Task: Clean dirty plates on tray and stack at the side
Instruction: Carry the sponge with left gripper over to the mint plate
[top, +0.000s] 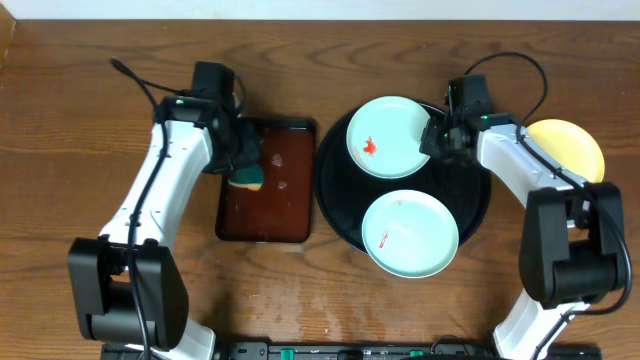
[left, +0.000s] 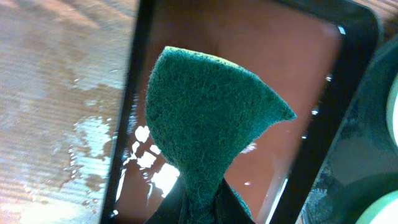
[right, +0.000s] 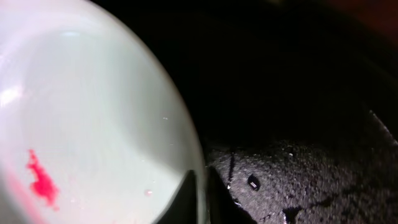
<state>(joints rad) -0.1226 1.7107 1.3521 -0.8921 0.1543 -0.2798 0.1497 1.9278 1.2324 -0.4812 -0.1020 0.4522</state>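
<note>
Our right end effector (top: 437, 138) pinches the far mint plate (top: 385, 137) on the black tray (top: 335, 195); our left end effector (top: 243, 168) clamps a sponge (top: 247, 179) left of the tray. That plate and the near mint plate (top: 408, 235) are smeared, uncleaned; the yellow plate (top: 572, 145), right of the tray, seems done, though partly hidden.

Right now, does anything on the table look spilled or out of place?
Yes. Shiny wet patches lie on the tabletop beside the brown tray, as if liquid had spilled. On the black tray, the far mint plate and the near mint plate each carry a red smear.
</note>
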